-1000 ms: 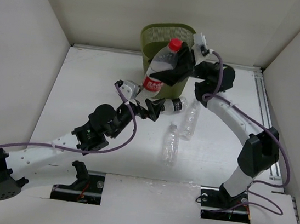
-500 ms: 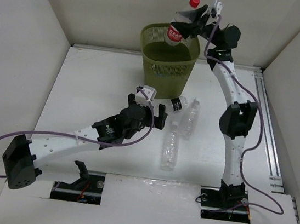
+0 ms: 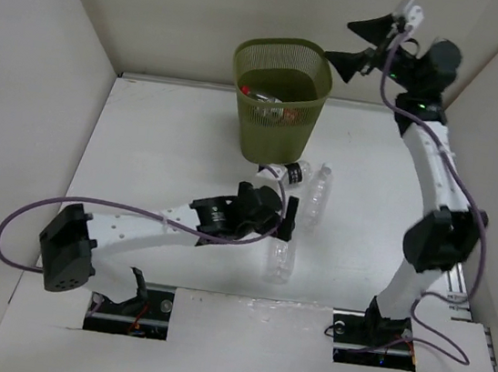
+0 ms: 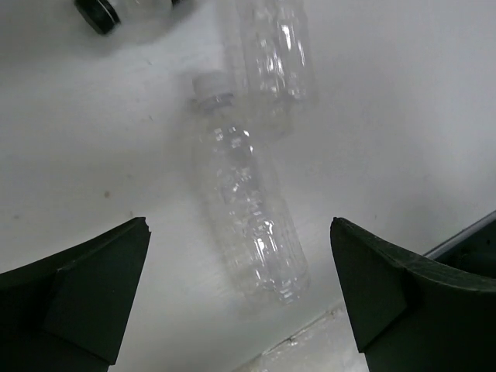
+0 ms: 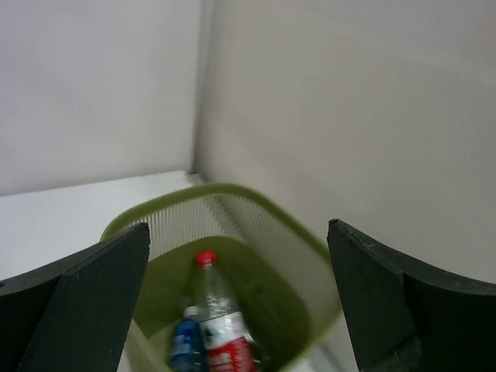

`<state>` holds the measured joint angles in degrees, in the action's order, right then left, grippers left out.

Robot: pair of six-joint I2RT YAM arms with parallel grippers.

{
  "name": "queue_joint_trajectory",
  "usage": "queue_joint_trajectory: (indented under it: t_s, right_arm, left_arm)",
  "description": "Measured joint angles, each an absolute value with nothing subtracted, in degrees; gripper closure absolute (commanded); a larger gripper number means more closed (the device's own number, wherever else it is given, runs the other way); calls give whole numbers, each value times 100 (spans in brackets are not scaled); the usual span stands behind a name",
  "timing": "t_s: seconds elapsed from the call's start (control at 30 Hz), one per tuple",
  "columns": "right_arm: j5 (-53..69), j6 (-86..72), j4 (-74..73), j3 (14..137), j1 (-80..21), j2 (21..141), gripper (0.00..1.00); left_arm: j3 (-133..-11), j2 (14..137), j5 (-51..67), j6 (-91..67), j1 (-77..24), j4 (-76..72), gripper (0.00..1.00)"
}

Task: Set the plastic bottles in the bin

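The olive-green mesh bin (image 3: 247, 57) stands at the back of the table. Inside it lie a red-capped, red-white-labelled plastic bottle (image 5: 221, 310) and a blue-labelled one (image 5: 186, 345). My right gripper (image 3: 355, 44) hangs open and empty, high up just right of the bin's rim (image 5: 256, 200). Three plastic bottles lie on the table in front of the bin: a black-labelled one (image 3: 289, 173), a clear one (image 3: 318, 195) and a clear white-capped one (image 3: 281, 256). My left gripper (image 3: 286, 223) hovers open over that last bottle (image 4: 244, 209), jaws on either side, not touching it.
White walls close in the table on the left, back and right. A metal rail (image 3: 442, 184) runs along the right side. The table's front edge (image 4: 372, 310) lies just beyond the near clear bottle's base.
My right gripper carried the red-labelled bottle up over the bin and opened; the bottle now lies in the bin. My left arm swung right, over the loose clear bottles.
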<state>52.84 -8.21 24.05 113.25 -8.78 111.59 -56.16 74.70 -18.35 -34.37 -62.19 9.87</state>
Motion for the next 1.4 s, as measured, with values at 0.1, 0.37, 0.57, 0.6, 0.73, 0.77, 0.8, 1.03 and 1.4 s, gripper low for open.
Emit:
queue_joint_trajectory:
  t_s: [0.1, 0.37, 0.57, 0.6, 0.73, 0.77, 0.8, 1.03, 1.4]
  right_arm:
    - [5129, -117, 1776, 10457, -491, 9618, 0]
    - [5015, 1085, 1210, 8287, -244, 6943, 0]
    - [5019, 1406, 744, 7612, -189, 7026, 0]
    - [5037, 1431, 650, 7564, -189, 7065, 0]
    - [5085, 1514, 506, 7422, -191, 7105, 0]
    - [5103, 1529, 482, 7402, -196, 7083, 0]
    - [5118, 1533, 469, 7400, -196, 7054, 0]
    - [5190, 1568, 473, 7321, -196, 6794, 0]
    - [5524, 1330, 598, 7299, -257, 6799, 0]
  left_arm:
    - [-5872, 8134, -1857, -3837, -6626, 1282, 0]
    - [-5961, 9548, -1688, -4847, -6781, 1695, 0]
    - [-6066, 9852, -1627, -5153, -6818, 1688, 0]
    - [-6099, 9889, -1623, -5166, -6818, 1669, 0]
    - [-6300, 10114, -1605, -5221, -6818, 1568, 10]
    - [-6335, 10193, -1586, -5242, -6818, 1529, 13]
    - [-6353, 10276, -1597, -5234, -6820, 1487, 22]
    - [-6187, 10294, -1479, -5404, -6873, 1007, 93]
    - [-6077, 9024, -2545, -5564, -7830, 2506, 100]
